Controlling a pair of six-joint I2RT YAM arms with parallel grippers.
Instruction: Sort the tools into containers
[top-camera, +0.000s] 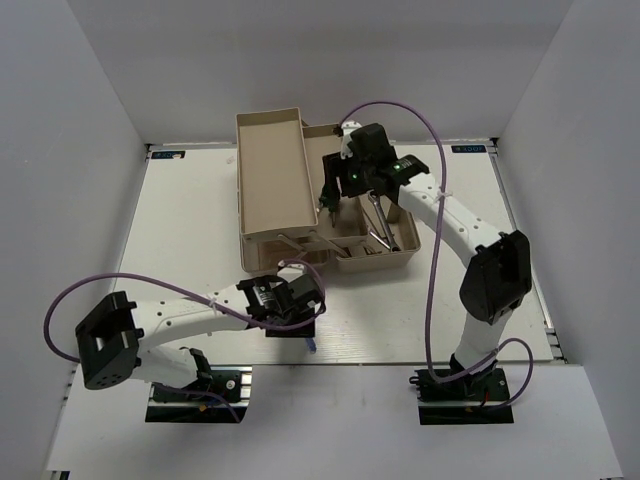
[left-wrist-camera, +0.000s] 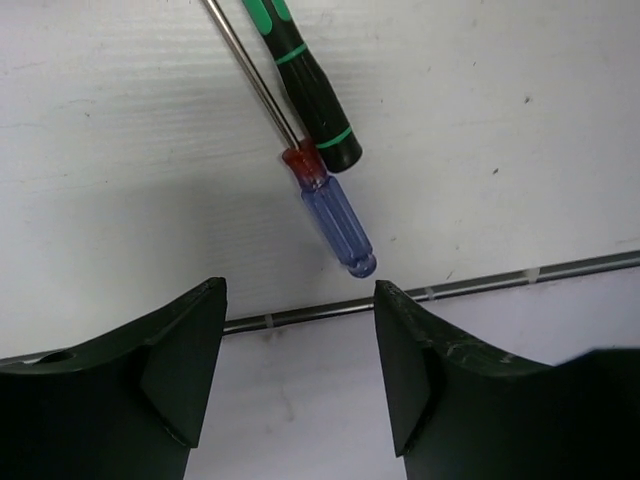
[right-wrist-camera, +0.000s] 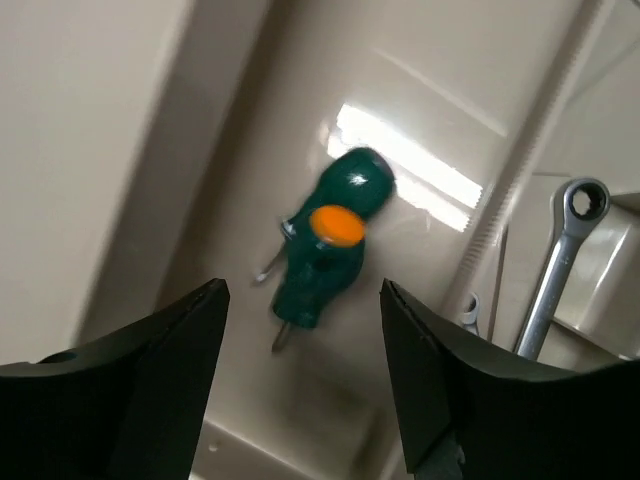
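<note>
L gripper (left-wrist-camera: 300, 292) apart, empty; blue screwdriver (left-wrist-camera: 336, 216) shaft cut off. R gripper (right-wrist-camera: 303, 292) apart; green screwdriver (right-wrist-camera: 330, 255) blurred.

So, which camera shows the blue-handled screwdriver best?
The left wrist view: the blue-handled screwdriver is close and sharp. The top external view shows only a blue speck near the left claw; the right wrist view misses it.

Left arm (top-camera: 175, 318) and right arm (top-camera: 450, 215): white links, black joint housings, black base plates (top-camera: 197, 400). One purple cable (top-camera: 431, 290) looped along each. Green LEDs (top-camera: 397, 166) on right wrist. Gripper fingers (left-wrist-camera: 185, 370) matte black, wedge-shaped.
</note>
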